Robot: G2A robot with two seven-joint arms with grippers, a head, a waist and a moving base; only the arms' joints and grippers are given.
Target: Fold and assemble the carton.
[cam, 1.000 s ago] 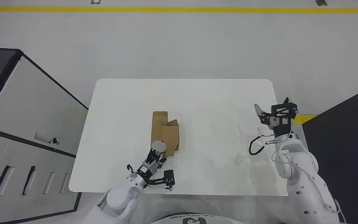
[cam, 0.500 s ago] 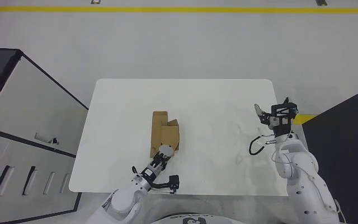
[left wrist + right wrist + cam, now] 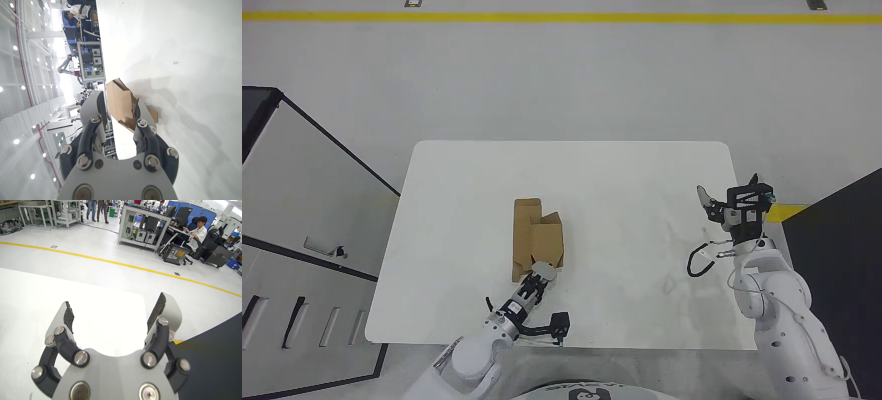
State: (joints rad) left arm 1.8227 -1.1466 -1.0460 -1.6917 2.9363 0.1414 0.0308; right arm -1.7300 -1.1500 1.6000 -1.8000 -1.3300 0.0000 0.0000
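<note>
The left claw, fingers spread, straddles the lower end of the brown, partly folded cardboard carton at mid-frame on the white desk. The carton's long axis runs up-frame. The released right claw sits well apart, at the right edge.

No text, numbers or signs can be read; carton faces look plain brown, no label legible; possibly white lettering on a blue partition in the room behind, too small to make out.
</note>
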